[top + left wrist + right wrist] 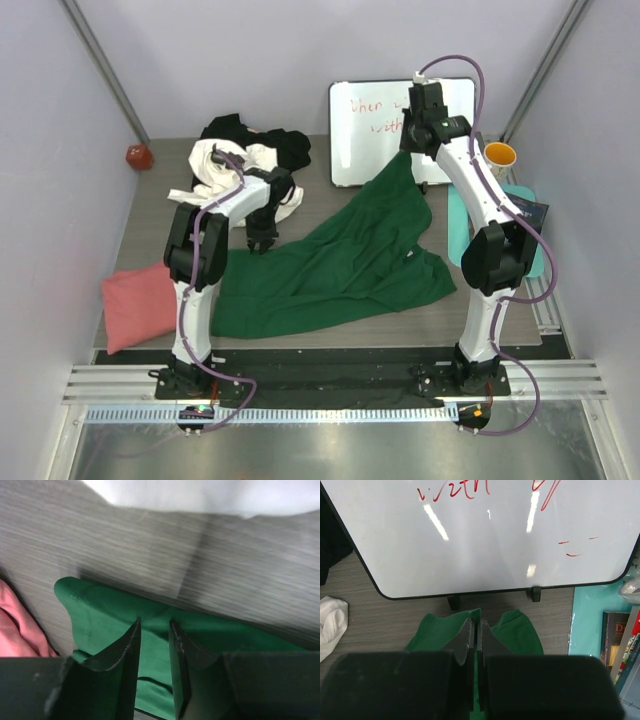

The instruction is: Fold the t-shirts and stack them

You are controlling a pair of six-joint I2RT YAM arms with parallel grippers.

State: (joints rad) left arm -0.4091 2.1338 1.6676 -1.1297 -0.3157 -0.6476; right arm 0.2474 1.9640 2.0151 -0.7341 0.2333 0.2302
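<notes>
Green tee x1, pink tee x1, white tee x1, black tee x1.

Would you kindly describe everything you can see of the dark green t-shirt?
The dark green t-shirt is soft plain cloth, unfolded and rumpled, spread across the middle of the table. One end is lifted toward the whiteboard, pinched in the shut right end effector, so the cloth rises in a ridge. The left end effector hangs over its left edge, jaws slightly apart. The salmon pink t-shirt lies near its lower left corner.
</notes>
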